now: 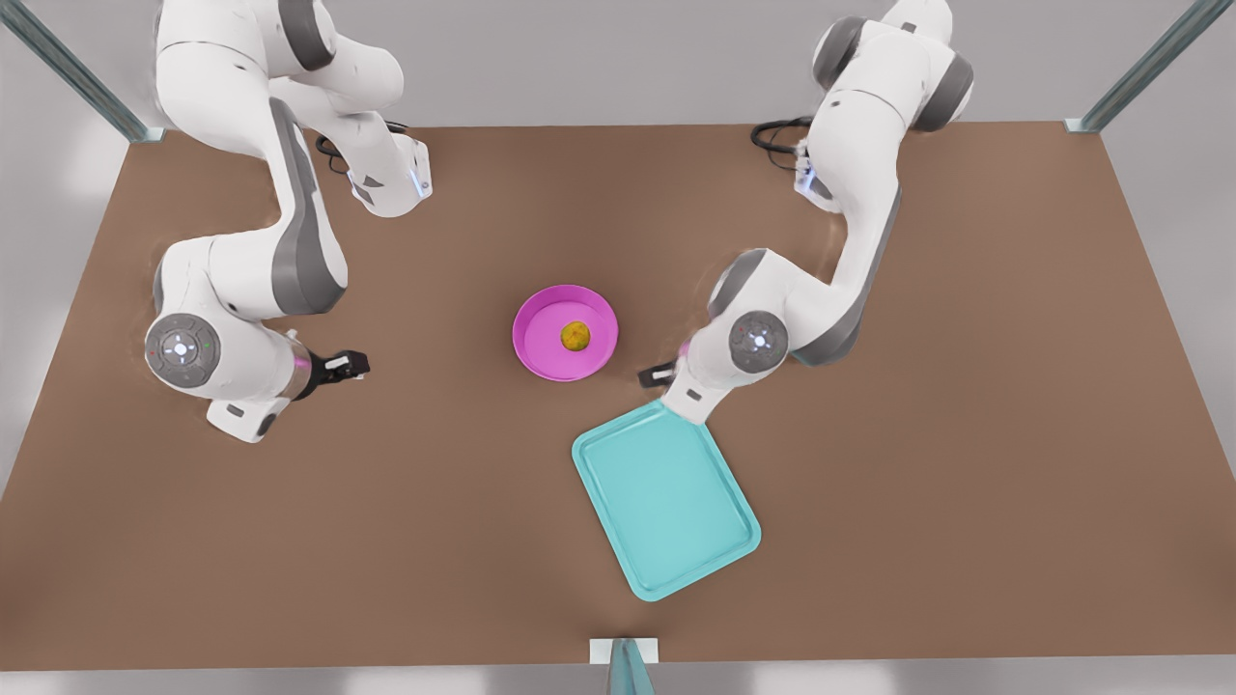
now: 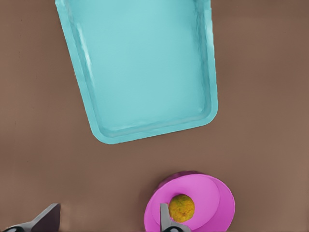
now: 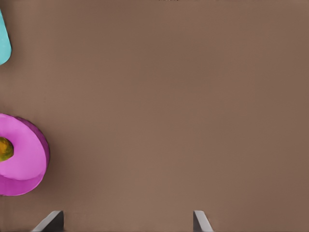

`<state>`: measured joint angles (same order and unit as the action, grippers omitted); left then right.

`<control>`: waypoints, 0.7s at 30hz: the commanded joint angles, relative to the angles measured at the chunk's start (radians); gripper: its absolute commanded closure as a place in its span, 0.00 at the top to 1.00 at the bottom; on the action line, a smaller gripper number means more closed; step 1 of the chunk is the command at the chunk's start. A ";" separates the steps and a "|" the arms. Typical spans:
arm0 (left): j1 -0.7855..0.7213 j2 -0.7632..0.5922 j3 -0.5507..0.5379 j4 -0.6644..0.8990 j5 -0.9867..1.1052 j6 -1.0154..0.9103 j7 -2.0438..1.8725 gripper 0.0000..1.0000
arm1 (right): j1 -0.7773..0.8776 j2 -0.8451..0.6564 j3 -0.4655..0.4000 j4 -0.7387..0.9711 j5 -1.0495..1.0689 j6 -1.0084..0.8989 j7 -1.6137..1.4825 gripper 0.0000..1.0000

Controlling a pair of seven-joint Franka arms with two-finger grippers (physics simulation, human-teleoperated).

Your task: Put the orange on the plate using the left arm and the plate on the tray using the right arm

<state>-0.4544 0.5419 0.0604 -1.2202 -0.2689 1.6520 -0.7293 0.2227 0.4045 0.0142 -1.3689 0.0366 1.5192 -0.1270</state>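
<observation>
At the front view's left: right pincer (image 1: 355, 365) released, fingers spread, hovering over the bare surface (image 1: 917, 483), well apart from the plate (image 1: 541, 352). In the middle: orange (image 1: 575, 335) resting inside the plate, so likely only the plate's move left. Just right of the plate's rim: left pincer (image 1: 657, 375), also released, close to the tray's (image 1: 666, 502) near corner. Best to pull the left pincer clear first, then bring the right one in low to the rim's near side. Grip the raised rim firmly, keep the plate level so the orange cannot roll off, carry slowly, and set down inside the tray's rim.
</observation>
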 commanded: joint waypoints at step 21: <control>0.346 -0.287 -0.045 -0.090 0.220 -0.354 0.510 1.00 | 0.276 -0.052 0.032 -0.763 0.569 0.782 0.415 1.00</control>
<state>-0.1111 0.2480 0.0167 -1.3143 -0.0513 1.3128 -0.3736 0.4978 0.3468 0.0458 -2.1329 0.5668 2.2236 0.1629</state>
